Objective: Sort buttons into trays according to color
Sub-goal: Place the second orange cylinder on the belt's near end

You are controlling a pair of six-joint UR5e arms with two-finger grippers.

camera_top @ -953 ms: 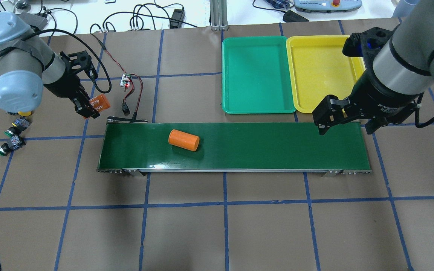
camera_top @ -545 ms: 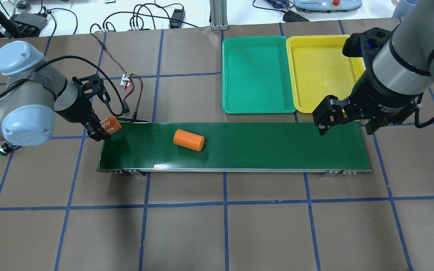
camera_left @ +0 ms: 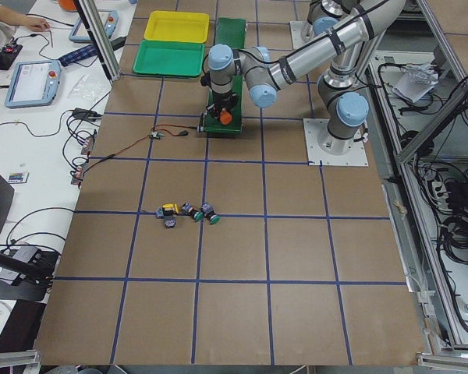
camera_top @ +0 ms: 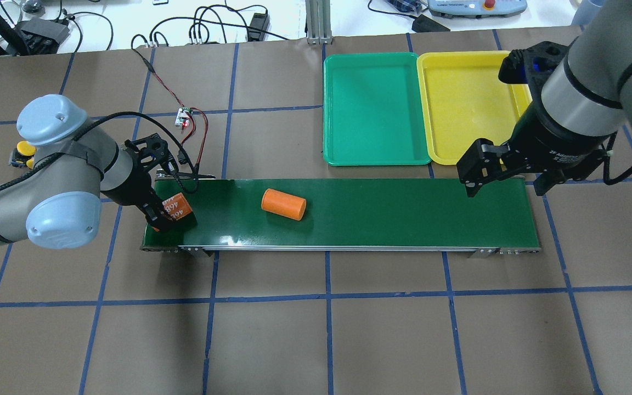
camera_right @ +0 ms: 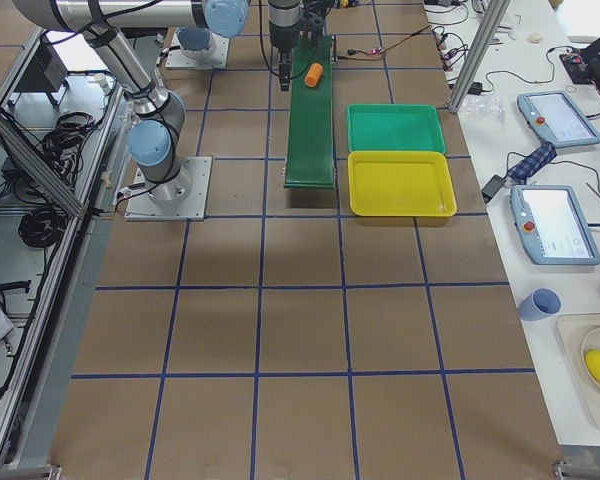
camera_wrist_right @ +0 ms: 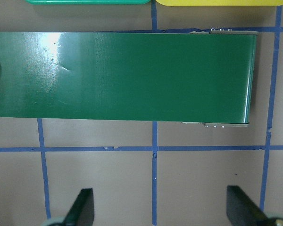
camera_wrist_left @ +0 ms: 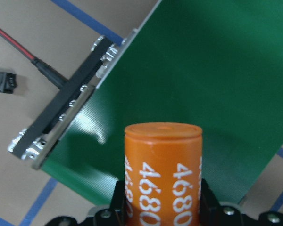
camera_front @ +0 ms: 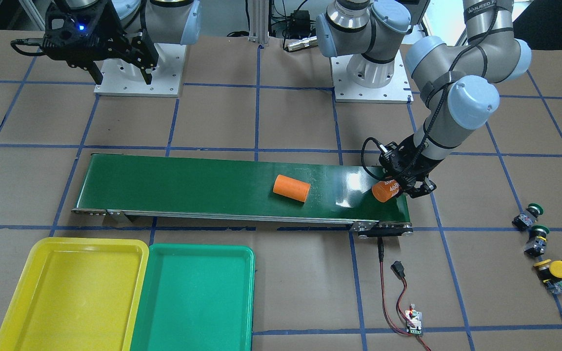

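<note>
Four buttons (camera_front: 540, 243) lie on the table beyond the belt's end, two green-capped and two yellow-capped; in the overhead view only one yellow cap (camera_top: 24, 148) shows, behind my left arm. The green tray (camera_top: 376, 109) and yellow tray (camera_top: 469, 104) sit side by side, both empty. My left gripper (camera_top: 163, 218) is shut on an orange cylinder marked 4680 (camera_wrist_left: 162, 174), held low over the left end of the conveyor belt (camera_top: 404, 214). My right gripper (camera_top: 505, 184) is open and empty above the belt's right end, its fingertips (camera_wrist_right: 82, 209) spread wide.
A second orange cylinder (camera_top: 283, 204) lies on its side on the belt, right of the held one. A red-black cable with a small circuit board (camera_top: 185, 118) lies behind the belt's left end. Brown paper with blue tape lines covers the table.
My left gripper carried the 4680 cylinder from behind the belt's left end to over that end. The loose cylinder drifted slightly right on the belt. My right arm stayed still.
</note>
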